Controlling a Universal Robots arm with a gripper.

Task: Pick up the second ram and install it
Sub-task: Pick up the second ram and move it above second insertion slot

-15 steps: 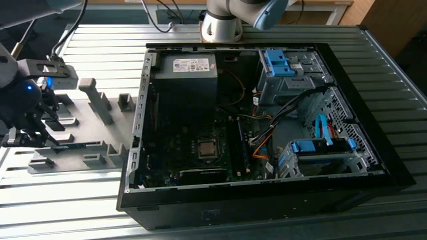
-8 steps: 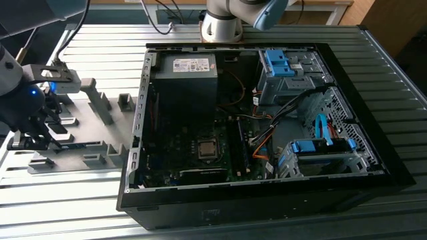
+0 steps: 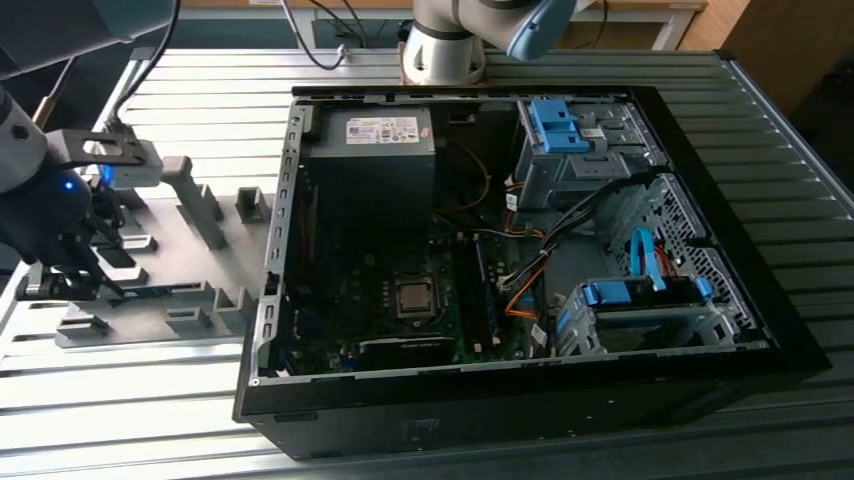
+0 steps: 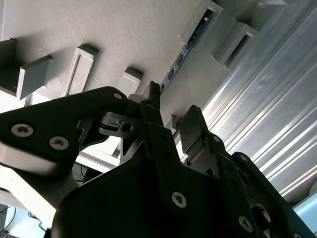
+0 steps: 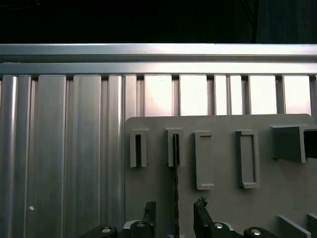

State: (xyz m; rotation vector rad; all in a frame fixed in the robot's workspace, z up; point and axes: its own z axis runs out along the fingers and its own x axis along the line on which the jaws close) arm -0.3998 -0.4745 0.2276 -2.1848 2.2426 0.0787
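The second ram [image 5: 176, 173] stands on edge in a slot of the grey fixture plate [image 5: 223, 208], a thin dark strip in the first wrist view. In the second wrist view the ram [image 4: 190, 42] shows blue-green along its edge. My gripper [image 5: 175, 210] is open and straddles the ram's near end, one fingertip [image 5: 149, 209] on each side, with gaps to the board. In the exterior view the gripper [image 3: 78, 285] hangs low over the plate's left end, and the ram [image 3: 167, 291] reaches out from it toward the case.
An open computer case [image 3: 747, 330] lies at the exterior view's right, with the motherboard and its long black memory slots [image 3: 483, 295] inside. Grey fixture blocks [image 3: 200, 200] rise from the plate. The ribbed metal table [image 3: 200, 80] runs all around, and the arm's base [image 3: 447, 50] stands at the back.
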